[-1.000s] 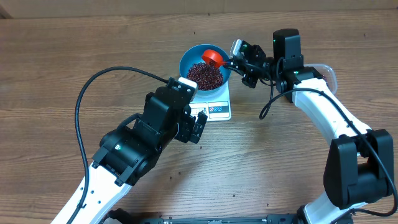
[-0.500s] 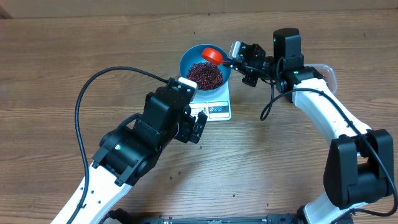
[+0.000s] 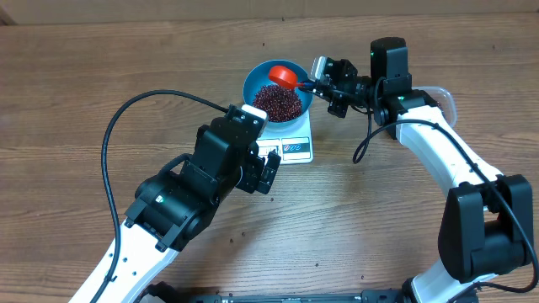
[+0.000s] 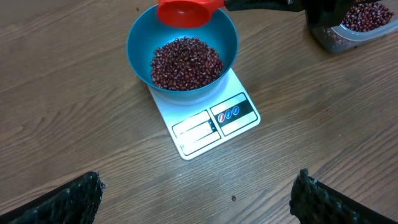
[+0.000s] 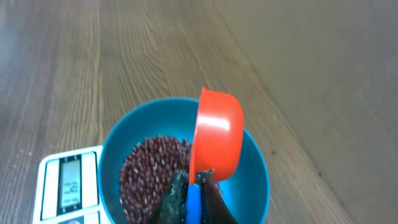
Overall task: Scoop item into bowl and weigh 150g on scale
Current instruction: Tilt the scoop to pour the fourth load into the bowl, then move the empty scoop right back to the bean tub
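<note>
The blue bowl [image 3: 249, 84] stands on the white scale [image 3: 295, 148] and holds a heap of dark red beans [image 3: 276, 101]. My right gripper [image 3: 318, 82] is shut on the blue handle of a red scoop [image 3: 283, 75], which hangs tipped over the bowl's far rim. In the right wrist view the scoop [image 5: 217, 134] shows its red underside above the beans [image 5: 149, 168], with the gripper [image 5: 194, 193] clamped on the handle. My left gripper [image 4: 199, 199] hovers open over bare table in front of the scale [image 4: 214, 121], nothing between its fingers [image 4: 68, 199].
A clear plastic tub [image 4: 354, 25] with more beans stands to the right of the bowl, partly behind the right arm. One stray bean [image 4: 234, 198] lies on the wood in front of the scale. The left arm's black cable [image 3: 135, 105] loops over the table's left side.
The scoop has shifted a little to the left, further over the bowl. The left arm has not moved.
</note>
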{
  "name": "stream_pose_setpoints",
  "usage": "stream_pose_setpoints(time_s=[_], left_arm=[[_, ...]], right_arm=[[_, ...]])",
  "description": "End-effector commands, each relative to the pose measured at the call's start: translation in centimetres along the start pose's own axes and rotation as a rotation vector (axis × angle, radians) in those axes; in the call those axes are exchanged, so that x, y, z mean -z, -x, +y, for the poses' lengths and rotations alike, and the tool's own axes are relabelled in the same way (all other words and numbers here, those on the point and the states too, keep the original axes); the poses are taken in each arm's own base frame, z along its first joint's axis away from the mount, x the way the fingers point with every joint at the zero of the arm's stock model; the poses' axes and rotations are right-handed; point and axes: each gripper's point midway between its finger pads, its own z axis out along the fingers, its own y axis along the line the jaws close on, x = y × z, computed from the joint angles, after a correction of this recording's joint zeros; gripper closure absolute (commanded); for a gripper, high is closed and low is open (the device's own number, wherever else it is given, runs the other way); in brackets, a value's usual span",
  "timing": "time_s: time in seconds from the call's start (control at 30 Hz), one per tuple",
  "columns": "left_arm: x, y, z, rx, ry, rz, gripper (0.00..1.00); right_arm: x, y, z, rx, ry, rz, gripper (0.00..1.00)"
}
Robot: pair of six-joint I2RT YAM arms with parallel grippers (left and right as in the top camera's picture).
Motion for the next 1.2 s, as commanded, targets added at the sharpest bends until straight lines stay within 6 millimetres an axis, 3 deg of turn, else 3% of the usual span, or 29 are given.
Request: stream_pose_setpoints(time_s=[0.0, 0.13, 0.27, 0.3, 0.4, 0.47, 0.57, 0.73, 1.0, 1.17], left_arm=[[0.6, 0.4, 0.3, 0.014, 0.006, -0.022, 0.00], [0.6, 0.4, 0.3, 0.014, 0.006, -0.022, 0.00], [0.6, 0.4, 0.3, 0.014, 0.006, -0.022, 0.01], [0.6, 0.4, 0.3, 0.014, 0.006, -0.022, 0.00], [0.6, 0.4, 0.3, 0.014, 0.006, -0.022, 0.00], [0.6, 0.4, 0.3, 0.014, 0.006, -0.022, 0.00], [0.6, 0.4, 0.3, 0.014, 0.006, -0.022, 0.00], [0.6, 0.4, 0.3, 0.014, 0.006, -0.022, 0.00], [0.6, 0.4, 0.3, 0.014, 0.006, -0.022, 0.00], [0.6, 0.4, 0.3, 0.014, 0.006, -0.022, 0.00]], right_arm=[[0.0, 1.7, 0.2, -0.068, 0.032, -0.080, 0.96], [0.4, 2.4, -1.1, -0.210, -0.003, -0.111, 0.96], [2.5, 2.1, -5.6, -0.564, -0.158, -0.150, 0.96], [3.7, 1.3, -7.4, -0.723, -0.233, -0.160, 0.96], [6.8, -0.3, -9.8, -0.995, -0.318, -0.204, 0.96], [9.3, -2.0, -10.6, -1.173, -0.362, -0.215, 0.96], [12.2, -4.0, -10.5, -1.283, -0.415, -0.172, 0.96], [17.3, -5.7, -10.0, -1.387, -0.538, -0.121, 0.96], [24.1, -5.0, -8.7, -1.248, -0.857, 0.038, 0.96], [27.3, -7.5, -7.4, -1.151, -1.039, 0.260, 0.96]])
